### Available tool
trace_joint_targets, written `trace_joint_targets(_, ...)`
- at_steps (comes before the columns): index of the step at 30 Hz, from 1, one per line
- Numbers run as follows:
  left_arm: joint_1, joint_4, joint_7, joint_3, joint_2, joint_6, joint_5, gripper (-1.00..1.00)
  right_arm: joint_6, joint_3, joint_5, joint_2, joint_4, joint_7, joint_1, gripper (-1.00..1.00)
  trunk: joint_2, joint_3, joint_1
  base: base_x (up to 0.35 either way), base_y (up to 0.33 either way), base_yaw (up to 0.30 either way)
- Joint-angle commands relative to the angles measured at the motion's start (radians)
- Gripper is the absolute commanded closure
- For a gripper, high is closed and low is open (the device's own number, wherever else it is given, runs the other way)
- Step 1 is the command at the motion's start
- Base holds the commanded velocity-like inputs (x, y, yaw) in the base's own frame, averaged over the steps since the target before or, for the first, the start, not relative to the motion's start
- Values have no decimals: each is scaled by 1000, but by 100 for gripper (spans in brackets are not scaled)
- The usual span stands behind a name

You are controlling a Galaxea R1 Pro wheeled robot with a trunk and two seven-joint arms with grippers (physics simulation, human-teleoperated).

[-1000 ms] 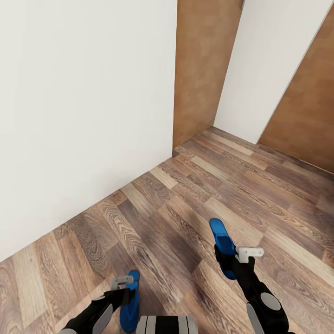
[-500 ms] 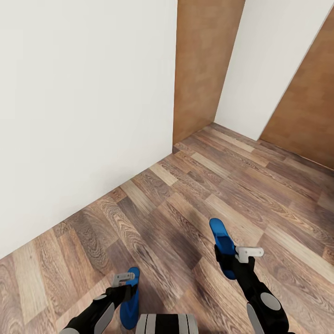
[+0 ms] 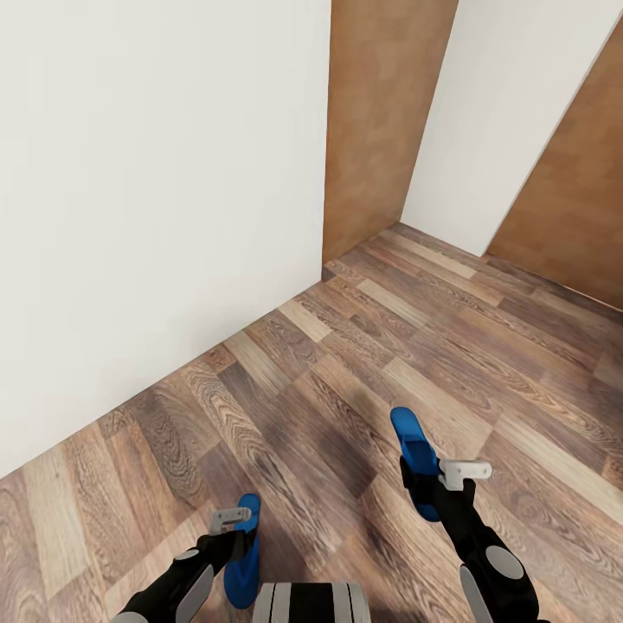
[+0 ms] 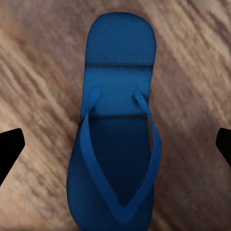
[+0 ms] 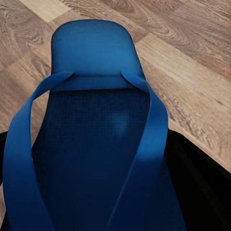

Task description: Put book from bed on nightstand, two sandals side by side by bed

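I am carrying one of two bright blue sandals over the wood-plank floor [image 3: 363, 363]. My left gripper [image 3: 235, 538] is open above the left sandal [image 3: 244, 554], which fills the left wrist view as a sharp sandal [image 4: 118, 139] over blurred floor, with dark fingertips [image 4: 9, 149] at the frame edges. My right gripper [image 3: 430, 484] is shut on the right sandal [image 3: 414, 454], whose sole and straps [image 5: 91, 139] show close up in the right wrist view. The book, the bed and the nightstand are out of view.
A plain white wall [image 3: 147, 199] runs along the left down to the floor. Ahead, a brown wood panel [image 3: 381, 121] stands at the wall's end, then a second white wall [image 3: 493, 121] and another brown panel [image 3: 580, 208]. Open floor lies ahead and to the right.
The whole view has shifted slightly as I roll: the floor and wall corner slid a little. Only the right sandal stays in a gripper.
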Motion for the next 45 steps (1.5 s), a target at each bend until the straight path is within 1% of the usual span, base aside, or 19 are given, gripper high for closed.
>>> trace_joint_targets(1,0,-2,1,-4,1,4,7,-100,5,3,-8,-1,-1,-8,0,100,0,-1,0,0,0,0)
trace_joint_targets(5,0,-2,1,-4,1,4,7,-100,5,3,-8,-1,-1,-8,0,100,0,-1,0,0,0,0)
trace_joint_targets(11,0,-3,1,-4,1,4,7,-100,5,3,-8,-1,-1,-8,0,100,-2,-24,3,0,0,0)
trace_joint_targets(30,-1,-6,5,-4,2,4,7,-100,5,4,-7,0,-1,-8,0,100,-2,-24,3,0,0,0)
trace_joint_targets(32,-2,-11,12,-4,2,5,8,-100,5,4,-7,0,-1,-8,-1,100,-2,-24,3,0,0,0)
trace_joint_targets(38,-2,-55,62,-4,5,9,8,-100,5,4,-7,0,-1,-9,-1,100,-2,-24,3,0,0,0)
trace_joint_targets(45,-1,-68,84,-2,4,6,7,-100,5,4,-7,0,-1,-9,-1,100,-3,-51,6,0,0,0)
